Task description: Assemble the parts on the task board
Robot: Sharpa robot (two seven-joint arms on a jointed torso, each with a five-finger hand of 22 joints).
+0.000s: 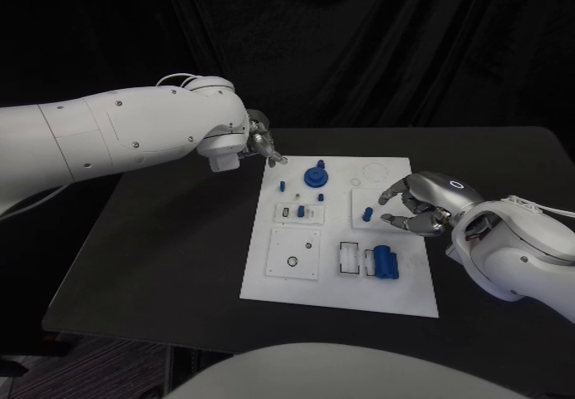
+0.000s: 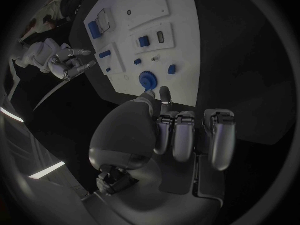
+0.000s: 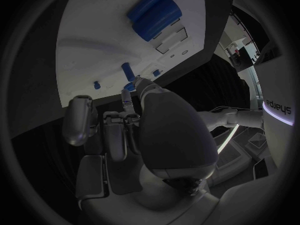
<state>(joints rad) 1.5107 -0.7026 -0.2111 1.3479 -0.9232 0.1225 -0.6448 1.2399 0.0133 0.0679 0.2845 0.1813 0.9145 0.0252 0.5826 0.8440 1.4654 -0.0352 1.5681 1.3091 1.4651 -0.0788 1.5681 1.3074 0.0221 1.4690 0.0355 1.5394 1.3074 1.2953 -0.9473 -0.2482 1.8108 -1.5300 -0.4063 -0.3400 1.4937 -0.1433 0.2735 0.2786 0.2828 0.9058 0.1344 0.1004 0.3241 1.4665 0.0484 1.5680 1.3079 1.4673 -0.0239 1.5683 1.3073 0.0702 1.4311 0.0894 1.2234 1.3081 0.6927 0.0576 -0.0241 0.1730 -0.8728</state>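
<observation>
Board: We see the white task board (image 1: 341, 287) in the middle of the frame, on the black table (image 1: 168, 249). Its long side runs from the top to the bottom of the frame.
Slots in the board: At the lower right, a frame holds two blue rolls (image 1: 384, 261) lying side by side. Their long sides run up and down the frame. Next to them, on the left, is an open slot (image 1: 349, 258).
Round part: A blue round part (image 1: 316, 175) with a knob on top sits near the top of the board.
Small parts: A small blue peg (image 1: 368, 214) lies at the right of the board, near the right hand. Tiny blue bits (image 1: 301, 211) stand in the middle. We cannot tell their shapes.
Ring: A dark ring (image 1: 293, 263) sits on a square plate at the lower left.
Left hand: The left hand (image 1: 263, 141) is at the upper left corner of the board. Its fingers are curled in and hold nothing.
Right hand: The right hand (image 1: 420, 202) hangs over the right edge of the board. Its fingers are bent and apart. We see nothing in them.
</observation>
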